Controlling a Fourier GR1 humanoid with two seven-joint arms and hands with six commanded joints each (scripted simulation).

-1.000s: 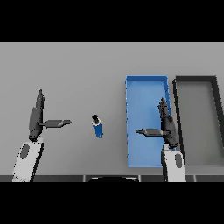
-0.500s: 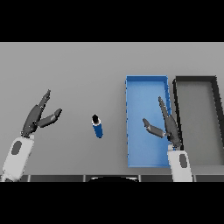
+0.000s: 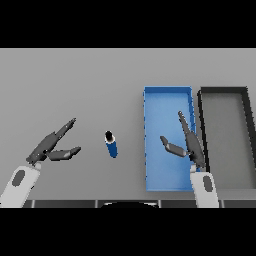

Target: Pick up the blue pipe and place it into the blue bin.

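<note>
Reach step: blue pipe (image 3: 111, 144) untouched on table (image 3: 75, 85). Left hand (image 3: 52, 146) spread at pipe's 9 o'clock; right hand (image 3: 187, 142) spread over blue bin (image 3: 167, 91), at 3 o'clock. Next: hand closes round pipe.

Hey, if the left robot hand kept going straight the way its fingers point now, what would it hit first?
Probably nothing. The left robot hand points up and to the right, a line passing above the blue pipe over bare table. Height is unclear from this single view.

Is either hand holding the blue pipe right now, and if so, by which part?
Nothing is held. The blue pipe lies on the table, apart from both hands. The left hand and right hand are open, the right over the blue bin.
</note>
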